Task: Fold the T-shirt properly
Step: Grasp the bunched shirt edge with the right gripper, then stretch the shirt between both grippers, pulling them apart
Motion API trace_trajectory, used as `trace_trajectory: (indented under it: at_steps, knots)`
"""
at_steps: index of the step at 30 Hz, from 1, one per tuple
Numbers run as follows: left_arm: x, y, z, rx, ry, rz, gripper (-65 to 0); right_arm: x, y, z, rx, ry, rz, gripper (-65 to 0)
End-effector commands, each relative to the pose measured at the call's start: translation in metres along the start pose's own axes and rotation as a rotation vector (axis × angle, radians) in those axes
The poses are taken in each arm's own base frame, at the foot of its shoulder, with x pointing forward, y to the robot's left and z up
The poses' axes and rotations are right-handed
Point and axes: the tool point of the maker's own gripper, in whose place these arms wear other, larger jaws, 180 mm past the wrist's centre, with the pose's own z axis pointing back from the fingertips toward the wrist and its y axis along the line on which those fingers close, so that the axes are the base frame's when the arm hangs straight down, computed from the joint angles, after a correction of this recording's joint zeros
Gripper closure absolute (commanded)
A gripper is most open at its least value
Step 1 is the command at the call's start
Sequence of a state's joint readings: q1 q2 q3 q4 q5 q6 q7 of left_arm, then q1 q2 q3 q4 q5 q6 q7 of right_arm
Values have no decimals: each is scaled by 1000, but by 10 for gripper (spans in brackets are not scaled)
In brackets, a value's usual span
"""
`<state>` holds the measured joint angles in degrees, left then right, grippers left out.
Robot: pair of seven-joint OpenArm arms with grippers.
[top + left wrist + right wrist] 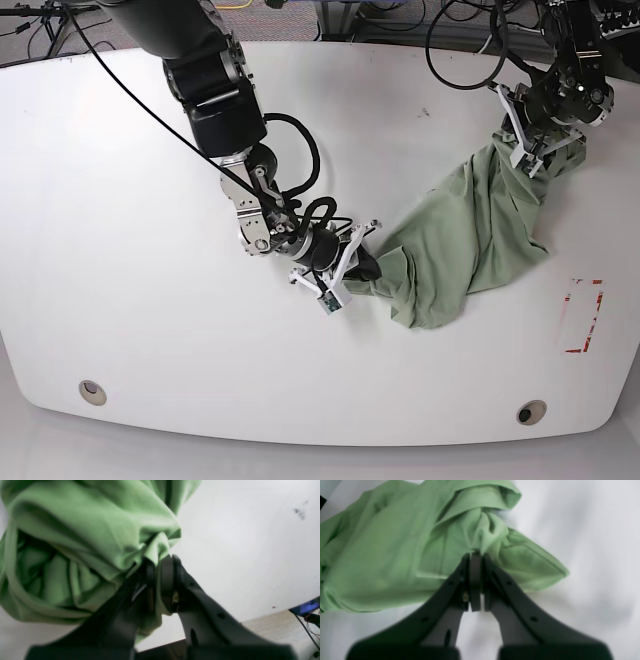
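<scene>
One T-shirt (470,235) is seen on the white table (120,250), stretched in a rumpled band between two grippers. In the base view the whole span is shown, plus a red mark (583,315) on the table; only the pinch points are given by the wrist views. The left gripper (157,563) is clamped tight on bunched cloth, lifted. The right gripper (475,555) is closed tight, and a fold is pinched near the collar.

The T-shirt (470,235) lies on the right half of the table (120,250), stretched between both hands. The right hand (362,262) sits at its lower left end near the table's middle, the left hand (540,150) at its far right end.
</scene>
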<state>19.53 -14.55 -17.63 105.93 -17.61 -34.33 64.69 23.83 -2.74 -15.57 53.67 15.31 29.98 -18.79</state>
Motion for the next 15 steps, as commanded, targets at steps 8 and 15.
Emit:
trace_trajectory:
  at_steps: [8,15]
  knots:
    - [26,25,12,63,-56,-42,-6,39,-14,56,-115,-97,105,0]
    - [53,41,19,100,-112,-60,-6,49,-42,117,-245,-142,111,0]
